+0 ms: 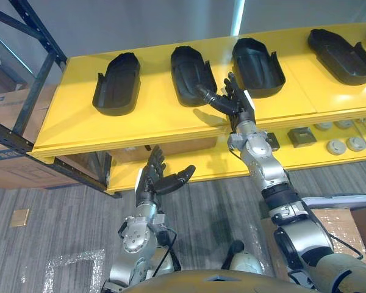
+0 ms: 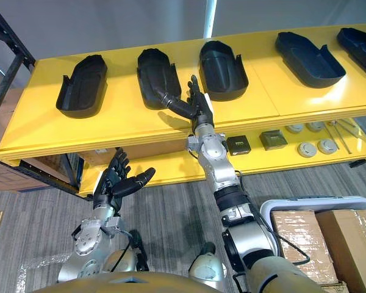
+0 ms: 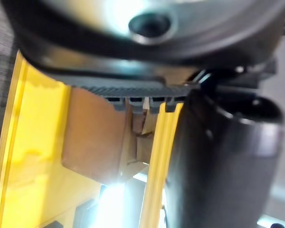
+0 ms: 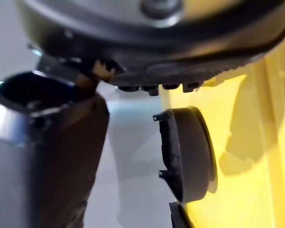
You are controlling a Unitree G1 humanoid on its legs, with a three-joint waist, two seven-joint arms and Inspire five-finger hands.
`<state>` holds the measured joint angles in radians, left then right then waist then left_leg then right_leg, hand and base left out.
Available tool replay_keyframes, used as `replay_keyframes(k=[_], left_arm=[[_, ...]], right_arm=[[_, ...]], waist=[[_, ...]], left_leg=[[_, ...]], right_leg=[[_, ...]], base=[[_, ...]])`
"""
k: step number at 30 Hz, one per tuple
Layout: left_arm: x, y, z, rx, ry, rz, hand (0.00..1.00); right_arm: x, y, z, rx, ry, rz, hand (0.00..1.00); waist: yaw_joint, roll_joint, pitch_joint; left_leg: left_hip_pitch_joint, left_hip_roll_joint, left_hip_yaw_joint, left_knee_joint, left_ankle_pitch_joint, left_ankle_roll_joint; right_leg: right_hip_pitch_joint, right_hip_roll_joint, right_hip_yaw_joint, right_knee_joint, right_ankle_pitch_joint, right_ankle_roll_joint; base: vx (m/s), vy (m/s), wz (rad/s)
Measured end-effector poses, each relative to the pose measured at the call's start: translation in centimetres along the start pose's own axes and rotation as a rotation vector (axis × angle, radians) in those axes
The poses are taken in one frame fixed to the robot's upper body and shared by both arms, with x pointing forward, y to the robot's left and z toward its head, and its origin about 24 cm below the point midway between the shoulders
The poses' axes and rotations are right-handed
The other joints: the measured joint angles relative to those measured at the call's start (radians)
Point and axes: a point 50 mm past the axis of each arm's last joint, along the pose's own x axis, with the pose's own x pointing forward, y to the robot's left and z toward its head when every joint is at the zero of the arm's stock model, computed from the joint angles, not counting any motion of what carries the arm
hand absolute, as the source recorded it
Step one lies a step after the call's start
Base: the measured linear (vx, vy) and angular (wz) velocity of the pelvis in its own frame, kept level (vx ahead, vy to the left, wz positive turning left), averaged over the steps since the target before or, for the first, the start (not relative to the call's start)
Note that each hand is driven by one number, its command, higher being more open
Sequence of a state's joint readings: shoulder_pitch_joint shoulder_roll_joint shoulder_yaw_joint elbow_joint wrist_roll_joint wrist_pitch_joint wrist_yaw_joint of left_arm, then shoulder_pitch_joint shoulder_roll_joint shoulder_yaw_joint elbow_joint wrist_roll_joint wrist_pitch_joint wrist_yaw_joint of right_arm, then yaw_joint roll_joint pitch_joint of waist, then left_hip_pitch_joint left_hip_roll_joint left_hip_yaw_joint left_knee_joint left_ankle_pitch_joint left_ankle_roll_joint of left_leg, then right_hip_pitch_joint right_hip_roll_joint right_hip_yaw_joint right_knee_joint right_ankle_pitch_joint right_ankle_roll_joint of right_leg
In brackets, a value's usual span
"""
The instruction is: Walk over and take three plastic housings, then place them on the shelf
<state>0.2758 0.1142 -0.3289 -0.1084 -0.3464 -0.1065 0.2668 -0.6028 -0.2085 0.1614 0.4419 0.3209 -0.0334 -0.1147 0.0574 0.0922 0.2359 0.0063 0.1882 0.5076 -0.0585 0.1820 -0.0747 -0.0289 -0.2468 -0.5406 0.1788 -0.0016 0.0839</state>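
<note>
Low in front, left hand (image 1: 154,178) hangs before the lower yellow shelf (image 1: 207,163), fingers spread, empty. Beyond, right hand (image 1: 238,104) is raised at the upper yellow metal shelf (image 1: 73,122), fingers straight, grasping nothing; thumb hovers above the near end of a black moulded plastic housing (image 1: 192,73). Four other housings (image 1: 117,83) lie alongside it.

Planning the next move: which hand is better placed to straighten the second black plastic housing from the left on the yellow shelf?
Right. The right hand is open at the yellow shelf, thumb beside that black plastic housing; the left hand hangs open well below.
</note>
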Motion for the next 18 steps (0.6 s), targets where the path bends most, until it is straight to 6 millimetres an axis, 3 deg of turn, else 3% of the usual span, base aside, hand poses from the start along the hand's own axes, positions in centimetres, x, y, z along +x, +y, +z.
replay_keyframes(k=[4,11,18], left_arm=[[0.1,0.4,0.2,0.001,-0.009,0.008,1.00],[0.3,0.4,0.4,-0.003,-0.017,0.011,1.00],[0.4,0.3,0.5,-0.006,-0.023,0.000,1.00]], right_arm=[[0.3,-0.5,0.3,-0.028,-0.004,0.005,1.00],[1.7,-0.3,2.3,-0.043,-0.071,0.024,1.00],[2.2,-0.1,2.8,-0.047,-0.097,0.062,1.00]], waist=[[0.020,0.013,0.009],[0.023,0.021,0.036],[0.025,0.028,0.059]], left_leg=[[-0.005,-0.004,-0.002,0.000,0.000,0.000],[-0.031,-0.006,-0.011,0.002,0.012,0.004],[-0.034,-0.008,-0.012,-0.001,0.017,0.005]], right_leg=[[-0.011,-0.013,0.000,0.019,-0.008,-0.002],[-0.042,-0.026,-0.003,0.066,-0.018,0.000],[-0.057,-0.036,-0.001,0.086,-0.039,-0.006]], base=[[-0.01,0.003,0.01],[0.00,-0.001,0.03],[0.00,0.002,0.00]])
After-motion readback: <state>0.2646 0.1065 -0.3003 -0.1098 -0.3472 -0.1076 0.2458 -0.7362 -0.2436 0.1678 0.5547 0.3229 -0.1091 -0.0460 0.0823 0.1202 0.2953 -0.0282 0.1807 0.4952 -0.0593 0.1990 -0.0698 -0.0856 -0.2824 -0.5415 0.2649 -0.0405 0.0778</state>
